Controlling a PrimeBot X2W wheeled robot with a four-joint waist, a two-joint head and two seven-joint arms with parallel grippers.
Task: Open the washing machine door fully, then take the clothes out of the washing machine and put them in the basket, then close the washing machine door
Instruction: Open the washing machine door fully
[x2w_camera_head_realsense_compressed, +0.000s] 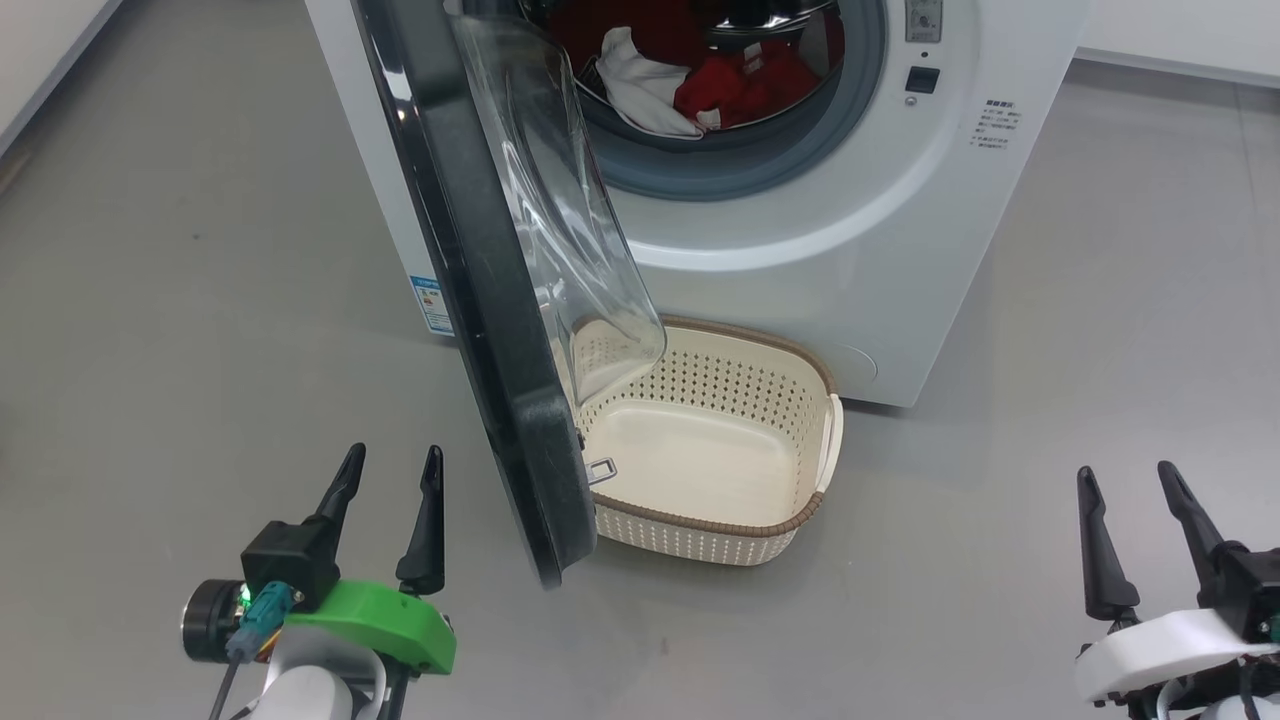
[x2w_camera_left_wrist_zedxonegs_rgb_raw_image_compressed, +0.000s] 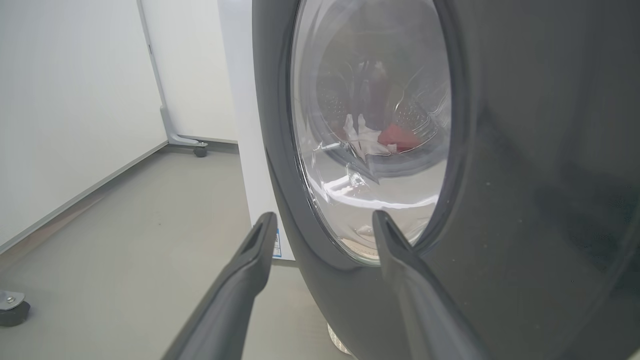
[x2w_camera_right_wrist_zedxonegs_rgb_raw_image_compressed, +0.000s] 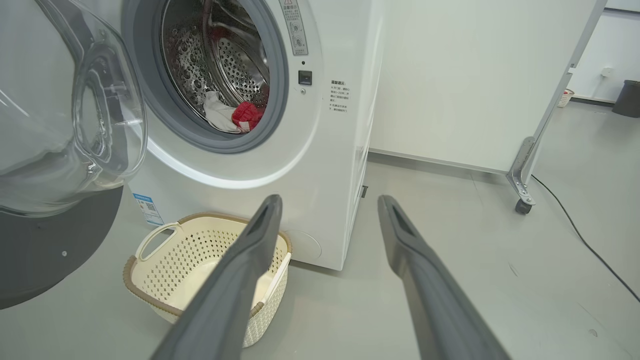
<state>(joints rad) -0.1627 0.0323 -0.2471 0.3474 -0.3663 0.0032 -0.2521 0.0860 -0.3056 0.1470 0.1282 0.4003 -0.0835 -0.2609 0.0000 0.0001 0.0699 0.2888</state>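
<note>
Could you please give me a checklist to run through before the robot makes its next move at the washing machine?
1. Is the left claw open and empty: ok.
2. Is the right claw open and empty: ok.
3. Is the washing machine door fully open: not ok; it stands part-way, overlapping the basket in the head view.
4. Is the basket upright and empty: ok.
5. Are the clothes visible at the mouth of the washing machine: ok, red and white fabric lies near the front.
6. Is there room for the door to swing wider: cannot tell.
</note>
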